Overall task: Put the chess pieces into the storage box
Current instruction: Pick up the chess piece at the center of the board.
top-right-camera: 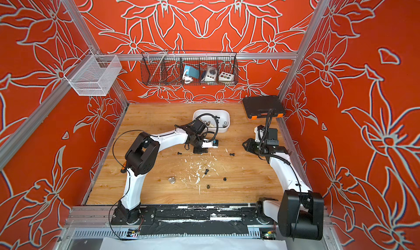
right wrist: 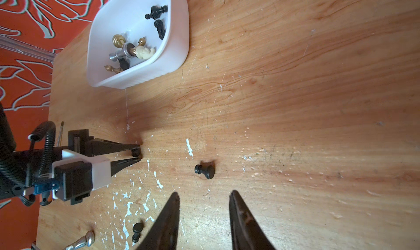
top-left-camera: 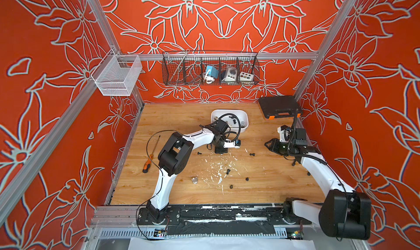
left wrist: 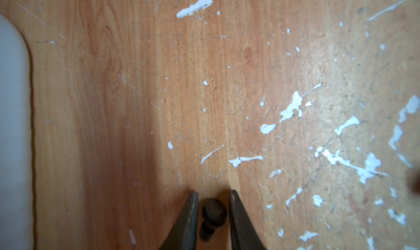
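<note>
On the desk [top-left-camera: 181,124], the storage box [right wrist: 172,62] holds several chess pieces [right wrist: 127,49], yet several more lie scattered. The left tool [left wrist: 213,192] stands narrowly open around a black piece [left wrist: 214,211]; the right tool [right wrist: 204,196] hangs open, empty.

You get both top views looking down over the whole surface [top-left-camera: 172,124] from high up. Your wrist cameras skim it closely; the right wrist also shows the storage box [right wrist: 172,55].
</note>
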You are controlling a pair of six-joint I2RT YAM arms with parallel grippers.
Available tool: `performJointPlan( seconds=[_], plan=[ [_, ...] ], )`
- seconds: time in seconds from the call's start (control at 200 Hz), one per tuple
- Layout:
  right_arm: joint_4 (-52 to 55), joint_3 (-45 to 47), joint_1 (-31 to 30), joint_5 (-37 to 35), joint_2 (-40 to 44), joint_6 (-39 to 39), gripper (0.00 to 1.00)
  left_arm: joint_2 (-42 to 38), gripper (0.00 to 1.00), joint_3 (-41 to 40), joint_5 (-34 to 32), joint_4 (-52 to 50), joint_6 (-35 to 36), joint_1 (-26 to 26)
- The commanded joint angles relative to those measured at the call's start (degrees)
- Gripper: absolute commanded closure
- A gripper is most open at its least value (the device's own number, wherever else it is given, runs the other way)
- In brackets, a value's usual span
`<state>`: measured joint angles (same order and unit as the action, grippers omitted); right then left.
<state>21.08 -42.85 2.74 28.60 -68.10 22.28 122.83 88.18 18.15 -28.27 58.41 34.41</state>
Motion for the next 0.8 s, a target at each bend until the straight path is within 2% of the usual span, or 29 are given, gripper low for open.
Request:
performJointPlan(
  seconds=[0.0,0.425,0.796],
  plan=[
    [0.4,0.8,0.4,1.0,1.0,-0.8,0.61,3.2,0.74,-1.2,-0.1,-6.1,0.4,-0.5],
    [0.6,0.7,0.7,1.0,1.6,-0.5,0.62,3.0,0.82,-2.0,1.8,-3.4,-2.6,-1.3],
    [1.0,0.3,0.9,0.8,2.3,-0.3,0.63,-4.3,0.84,-4.6,4.2,6.1,-7.6,-1.8]
  ],
)
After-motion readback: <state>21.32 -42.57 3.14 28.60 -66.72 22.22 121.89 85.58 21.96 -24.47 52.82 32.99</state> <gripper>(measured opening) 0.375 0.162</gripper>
